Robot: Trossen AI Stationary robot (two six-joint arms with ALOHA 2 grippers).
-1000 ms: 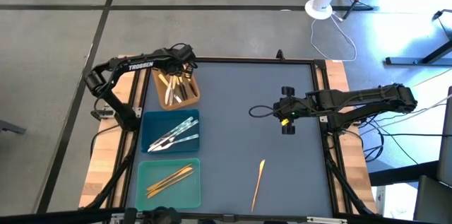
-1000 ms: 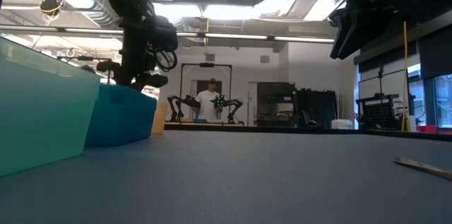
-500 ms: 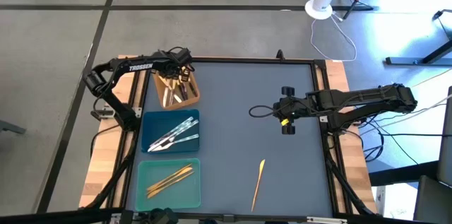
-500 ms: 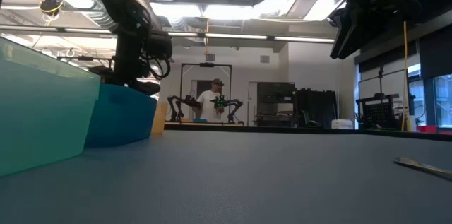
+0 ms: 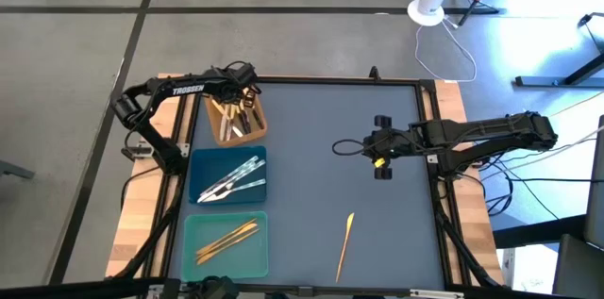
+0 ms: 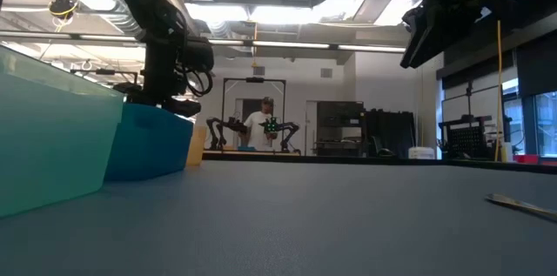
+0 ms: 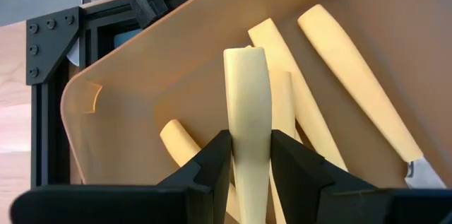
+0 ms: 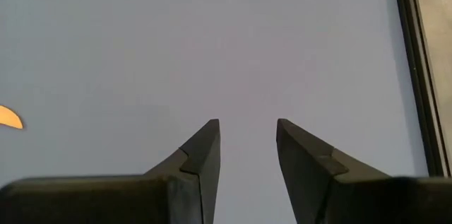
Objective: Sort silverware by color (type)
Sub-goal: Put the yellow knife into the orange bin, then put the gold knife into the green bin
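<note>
White capitals reading TROSSEN run along the left arm, the only legible writing. The silverware is thin and small, sorted by colour in three trays in a column along the table's left edge. Taking the blue tray as landmark: silver-grey pieces lie inside it; the brown tray just beyond it holds yellow-handled pieces; the teal tray on its near side holds orange-gold pieces. One more orange-gold utensil lies loose on the table, well to the right of the teal tray.

The left gripper hangs over the brown tray, its fingers set against either side of a yellow handle. The right gripper hovers above bare table far right of the blue tray, fingers apart, holding nothing.
</note>
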